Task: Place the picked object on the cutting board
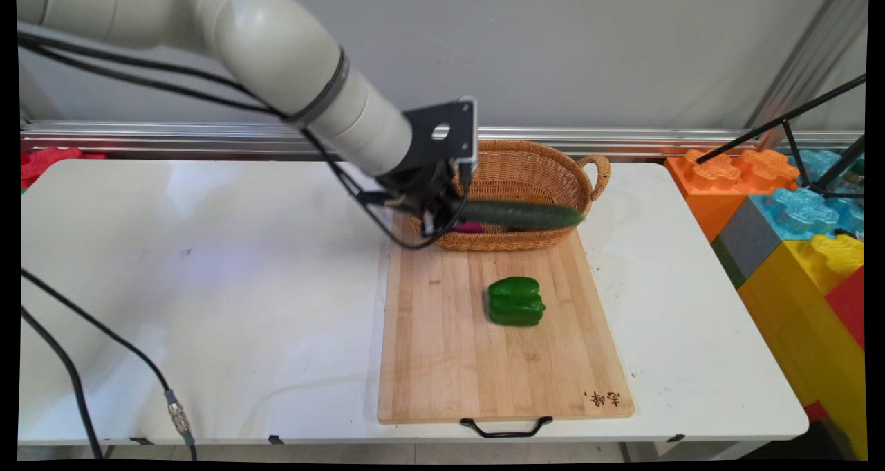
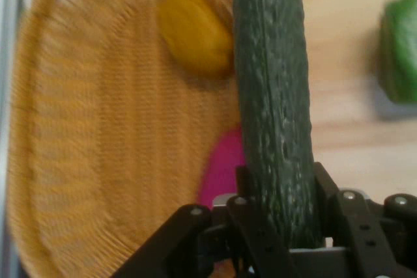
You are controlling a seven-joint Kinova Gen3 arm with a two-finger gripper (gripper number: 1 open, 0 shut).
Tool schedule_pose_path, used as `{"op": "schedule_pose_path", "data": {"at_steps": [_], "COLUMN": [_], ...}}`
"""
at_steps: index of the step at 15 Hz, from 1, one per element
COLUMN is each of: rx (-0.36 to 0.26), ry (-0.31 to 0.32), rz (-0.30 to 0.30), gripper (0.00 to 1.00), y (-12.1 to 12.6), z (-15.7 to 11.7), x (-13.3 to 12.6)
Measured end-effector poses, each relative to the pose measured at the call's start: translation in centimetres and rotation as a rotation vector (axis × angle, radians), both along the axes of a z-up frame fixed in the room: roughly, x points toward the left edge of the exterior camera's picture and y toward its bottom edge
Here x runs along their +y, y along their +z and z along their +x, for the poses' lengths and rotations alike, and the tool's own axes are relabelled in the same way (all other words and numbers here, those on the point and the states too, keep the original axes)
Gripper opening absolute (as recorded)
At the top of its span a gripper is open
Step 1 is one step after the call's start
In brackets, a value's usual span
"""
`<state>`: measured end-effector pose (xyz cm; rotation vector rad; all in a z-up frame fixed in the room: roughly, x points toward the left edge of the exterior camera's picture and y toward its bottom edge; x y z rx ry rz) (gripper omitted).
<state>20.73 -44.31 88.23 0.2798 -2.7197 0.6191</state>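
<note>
Hand: the black two-finger hand is clenched on a cucumber, taken at one end; in the hand view the fingers are seen pressed against the cucumber's sides, low on its length.
Cucumber, position: it is held roughly level, sticking out to the picture's right from the hand, above the near rim of a wicker basket; no contact with the rim can be confirmed.
Cucumber, handling: it is judged stiff and moderately heavy for its size, with dark, bumpy skin that should give the pads some bite. Because it is held near one end, the long free end is judged likely to lever downward or twist in the grip if moved sharply. A hold nearer the middle would be judged steadier.
Basket contents: a yellow item and a pink item are seen lying inside the basket; what they are cannot be told.
Cutting board: a wooden board lies just in front of the basket, which appears to touch or overlap its far edge.
Pepper: a green bell pepper rests on the board, apart from the basket.
Bench: the white bench carries the board and basket.
Surroundings: large coloured blocks stand beside the bench's right end.
</note>
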Motion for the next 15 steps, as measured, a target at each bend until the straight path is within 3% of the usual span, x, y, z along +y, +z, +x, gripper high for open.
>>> {"op": "schedule_pose_path", "data": {"at_steps": [8, 15], "rx": [0.023, 0.084], "ry": [0.098, 0.179], "rz": [0.116, 0.155], "gripper": [0.00, 0.00], "y": [-4.2, -7.4], "z": [0.2, -1.2], "x": [2.4, 2.6]}}
